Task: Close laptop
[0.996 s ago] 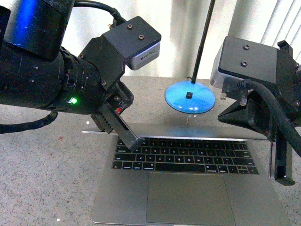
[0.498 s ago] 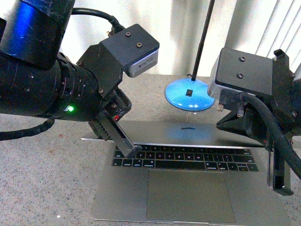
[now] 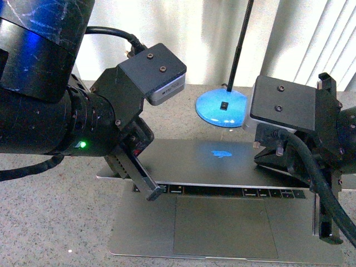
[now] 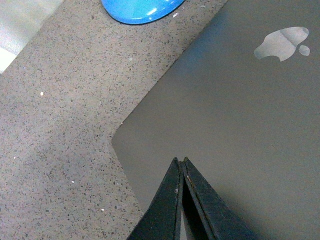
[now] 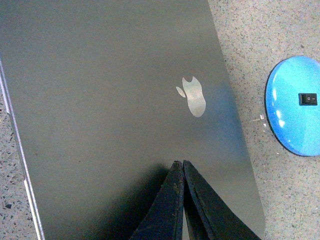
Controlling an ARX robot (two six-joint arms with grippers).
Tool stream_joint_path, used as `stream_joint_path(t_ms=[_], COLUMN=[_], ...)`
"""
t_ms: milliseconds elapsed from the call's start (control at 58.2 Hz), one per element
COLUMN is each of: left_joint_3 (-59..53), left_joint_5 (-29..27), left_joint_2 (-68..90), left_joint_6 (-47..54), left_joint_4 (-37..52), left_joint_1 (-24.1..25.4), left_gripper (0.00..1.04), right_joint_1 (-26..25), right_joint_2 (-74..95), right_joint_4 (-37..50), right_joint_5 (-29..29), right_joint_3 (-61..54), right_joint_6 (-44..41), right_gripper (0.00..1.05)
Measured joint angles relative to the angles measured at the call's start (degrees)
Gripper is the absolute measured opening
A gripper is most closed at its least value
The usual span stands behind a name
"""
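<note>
The grey-silver laptop (image 3: 222,233) lies on the speckled table with its lid (image 3: 222,164) tilted far down over the keyboard. Only a thin strip of black keys (image 3: 233,192) and the trackpad (image 3: 225,225) show. My left gripper (image 3: 154,193) is shut and its tip rests at the lid's front left edge. My right gripper (image 3: 328,236) is shut, at the lid's right side, tip down by the base's right edge. The left wrist view shows the shut gripper (image 4: 180,161) over the lid's outside (image 4: 235,110) with the apple logo (image 4: 282,43). The right wrist view shows the same: gripper (image 5: 179,163), logo (image 5: 192,97).
A blue round lamp base (image 3: 222,108) with a black pole stands on the table just behind the laptop; it shows in the left wrist view (image 4: 137,7) and right wrist view (image 5: 295,105). A window with blinds lies behind. Speckled tabletop (image 3: 55,211) surrounds the laptop.
The lid has come down steadily over the keyboard, from several key rows showing to a thin strip. Both grippers have moved down and forward with it.
</note>
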Motion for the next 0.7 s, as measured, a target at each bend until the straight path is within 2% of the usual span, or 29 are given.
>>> stream_joint_path(t_ms=[704], left_joint_3=[-1.77], left_joint_5=[0.72], left_joint_2=[2.56], left_joint_6=[-1.11], left_joint_4=[2.62], left_joint_1=[-0.35], left_gripper=[0.04], right_joint_1=[0.35], right_joint_2=[2.21], right_joint_4=[0.72], right_joint_5=[0.5], right_joint_3=[-1.07], right_joint_6=[-0.63], right_gripper=[0.03])
